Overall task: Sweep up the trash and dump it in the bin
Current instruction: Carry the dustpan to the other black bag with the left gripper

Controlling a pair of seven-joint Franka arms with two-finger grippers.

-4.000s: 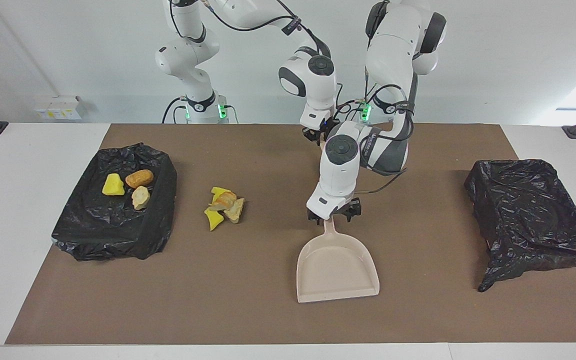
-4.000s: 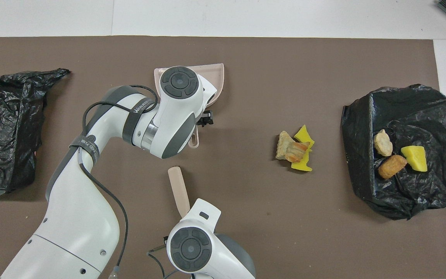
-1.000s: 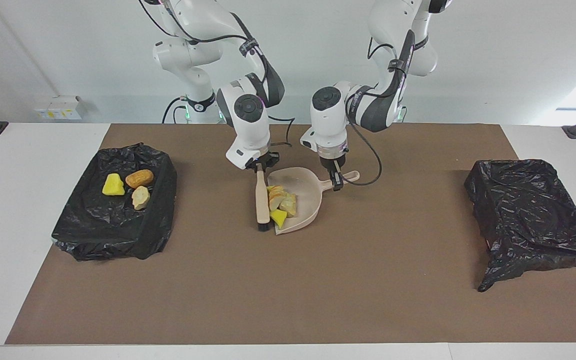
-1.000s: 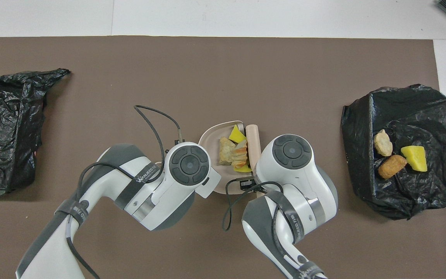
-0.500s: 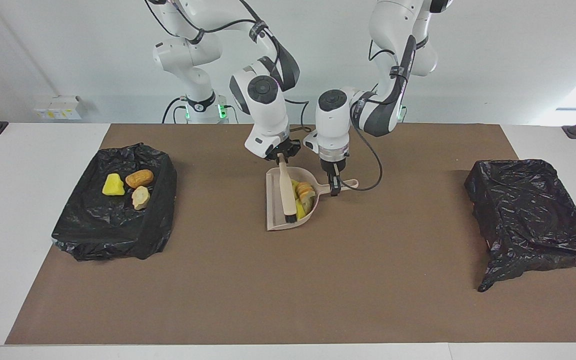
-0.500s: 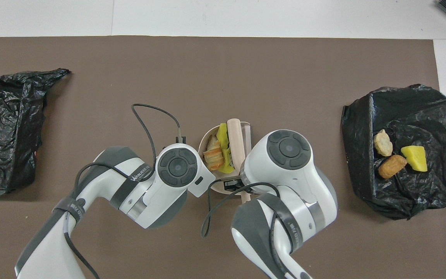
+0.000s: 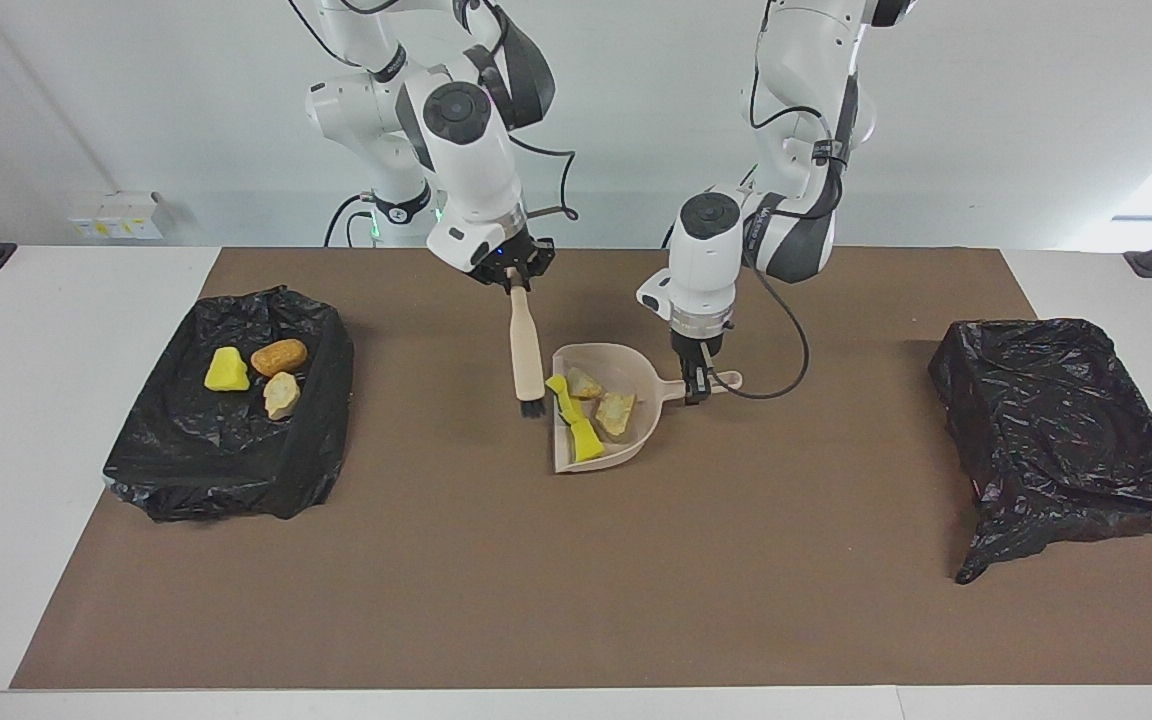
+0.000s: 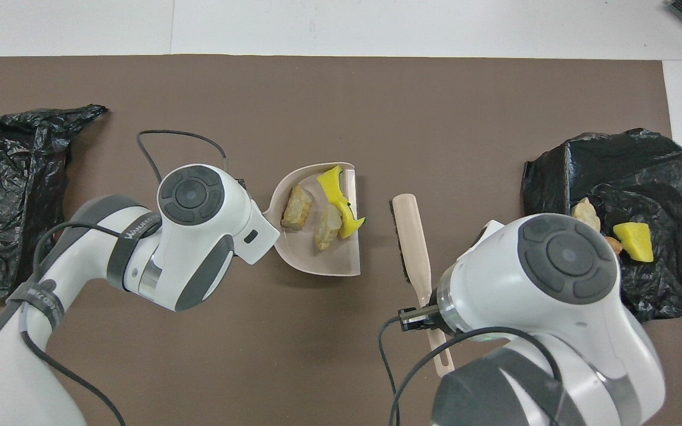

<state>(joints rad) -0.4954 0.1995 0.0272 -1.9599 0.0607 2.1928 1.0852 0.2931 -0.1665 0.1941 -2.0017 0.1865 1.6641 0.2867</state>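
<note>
A: Facing view: the left gripper [image 7: 698, 385] has its jaws clamped on the dustpan [image 7: 604, 420] handle, the trash [image 7: 588, 405] inside.

B: And the right gripper [image 7: 513, 272] grips the brush [image 7: 527, 362], raised beside the pan.

A: Overhead view: the bin [image 8: 660, 177] (some scraps inside) lies toward the right arm's end, the pan's mouth facing it.

Orange-brown lump [image 8: 612, 244] in the bin [image 8: 660, 160], mostly under the right arm's wrist overhead.
</note>
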